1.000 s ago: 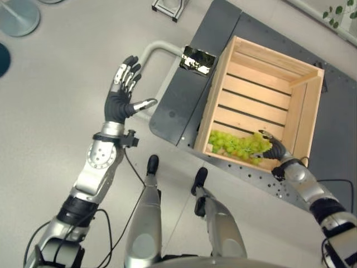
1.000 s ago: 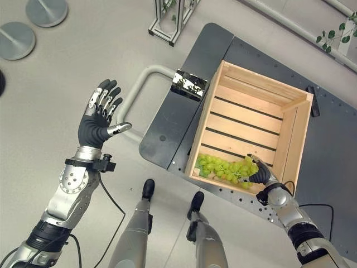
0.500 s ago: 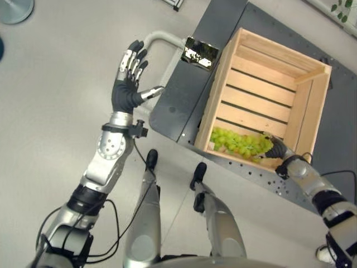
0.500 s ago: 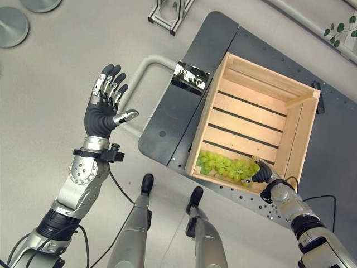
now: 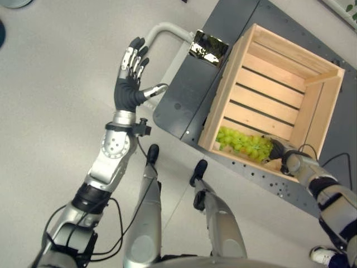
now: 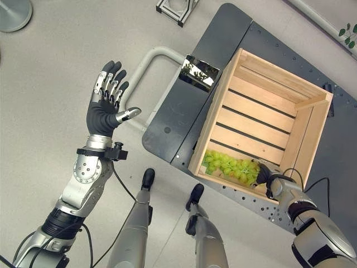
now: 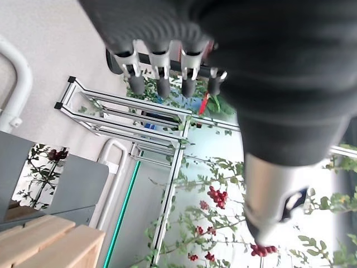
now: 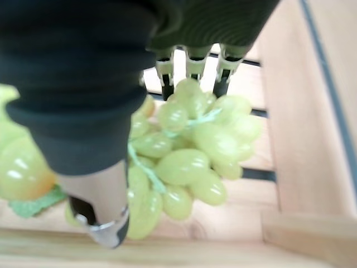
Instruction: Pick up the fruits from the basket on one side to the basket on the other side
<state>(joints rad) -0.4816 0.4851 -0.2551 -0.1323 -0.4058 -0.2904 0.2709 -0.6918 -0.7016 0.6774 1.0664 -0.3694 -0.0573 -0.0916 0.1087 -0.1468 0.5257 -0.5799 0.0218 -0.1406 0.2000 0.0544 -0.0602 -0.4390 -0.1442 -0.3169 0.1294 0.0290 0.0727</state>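
A bunch of green grapes [image 5: 242,142] lies inside a wooden crate [image 5: 295,47], against its near wall. My right hand [image 5: 279,152] reaches into the crate's near right corner. In the right wrist view its fingers [image 8: 189,70] are spread open over the grapes [image 8: 189,151] and the thumb [image 8: 95,206] sits on the other side, so the bunch is not gripped between them. My left hand [image 5: 129,92] is raised over the floor to the left of the cart, open, with straight spread fingers [image 7: 162,72] and nothing in it.
The crate stands on a dark grey cart [image 5: 189,95] with a white tubular handle [image 5: 162,30] and a shiny plate [image 5: 209,47] at its left end. Aluminium frames and plants [image 7: 184,184] stand beyond the cart. A grey disc base [image 6: 11,11] lies far left.
The camera has shifted, so the whole scene sits higher and further right. My right hand stays on the grapes, a little deeper in the crate's corner. The left hand keeps its raised open pose.
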